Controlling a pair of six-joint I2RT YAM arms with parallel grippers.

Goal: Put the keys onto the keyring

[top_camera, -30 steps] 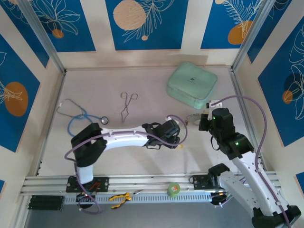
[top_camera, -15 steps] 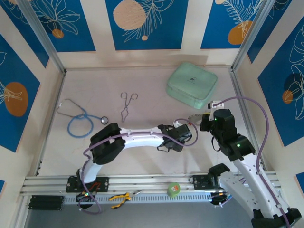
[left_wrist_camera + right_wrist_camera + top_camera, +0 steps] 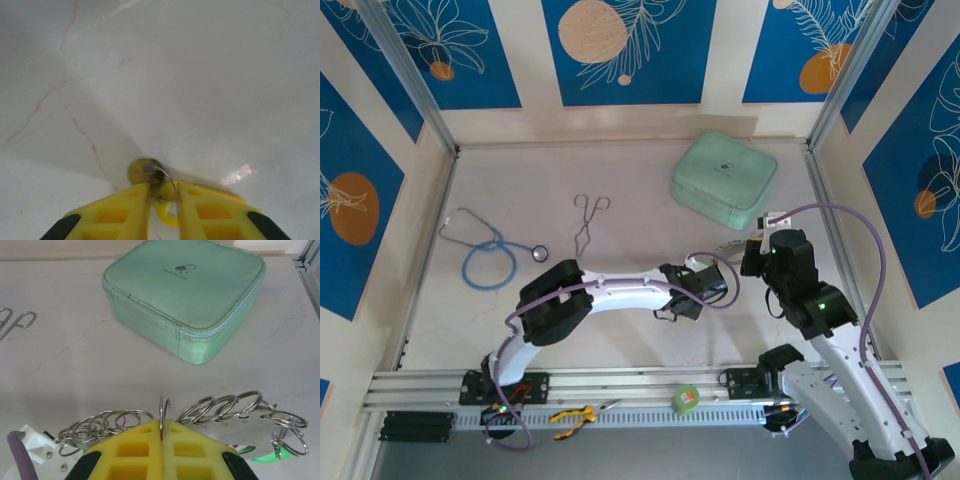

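Observation:
My left gripper is closing on the yellow key, its yellow fingers nearing the plastic head from both sides just above the table. A small metal split ring and a brassy round piece sit at the fingertips. My right gripper is shut on the keyring, a thin wire loop strung with several small split rings. A green and red bit peeks out under the rings. From above, the left gripper lies close beside the right gripper, which holds the keyring.
A mint-green zip pouch stands at the back right, just beyond the keyring. Steel forceps and a blue-tubed stethoscope lie to the left. A green tape roll and pliers rest on the front rail.
The left arm has moved down toward the table, and its jaws are closing onto the yellow key. The right arm and keyring have stayed still.

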